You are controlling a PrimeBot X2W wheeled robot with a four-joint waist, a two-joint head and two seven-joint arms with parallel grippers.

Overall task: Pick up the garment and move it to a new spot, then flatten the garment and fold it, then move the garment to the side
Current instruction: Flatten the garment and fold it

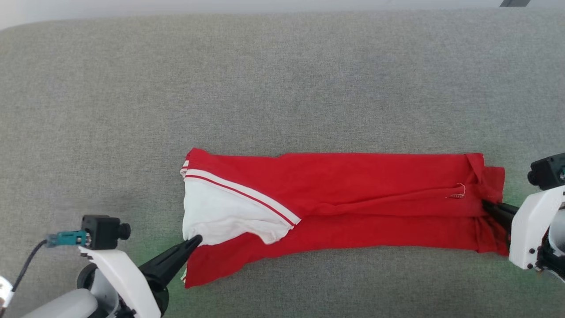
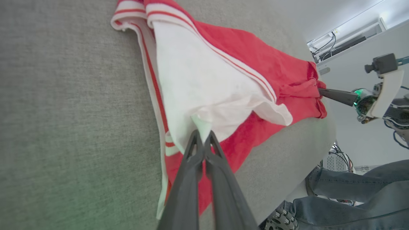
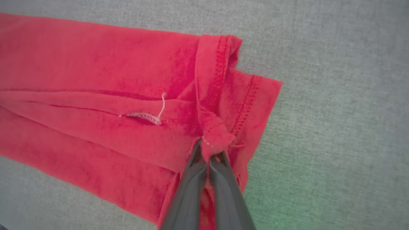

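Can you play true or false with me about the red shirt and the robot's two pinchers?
1. The garment lies on a grey cloth surface. True.
2. The garment is rolled into a ball. False: it lies folded in a long strip.
3. The left gripper pinches the white sleeve part. True.
4. The right gripper hangs open above the garment. False: it is shut on the red hem at the other end.
5. A person's legs in jeans show beside the surface. True.
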